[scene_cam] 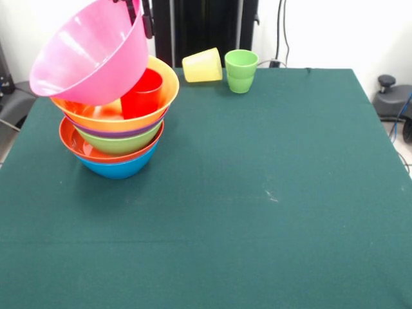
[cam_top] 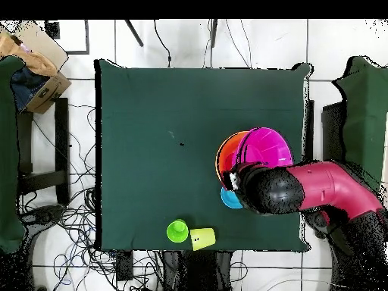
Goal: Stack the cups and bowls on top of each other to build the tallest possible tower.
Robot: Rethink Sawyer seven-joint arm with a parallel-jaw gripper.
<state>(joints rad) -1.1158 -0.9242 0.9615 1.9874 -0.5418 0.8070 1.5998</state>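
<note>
**Pink bowl going onto a tower that is well under way**

The gripper is pinching the far rim of the pink bowl and holding it tilted, mouth turned outward, just above the tower. That pile is sitting near one side edge of the green table, and from the base up it is showing a blue bowl, a red-orange one, a green one, a thin purple band and the yellow-orange bowl on top. A red cup is standing inside that top bowl, beside the pink bowl's underside.

Judging by this, five bowls are nested and the pink one is about to be added; whether it will seat with the red cup in the way is unclear. Still loose beyond the tower are the yellow cup, lying on its side, and the green cup, standing upright and touching it. Any small blue bowl is hidden. All pieces are looking glossy and smooth.
</note>
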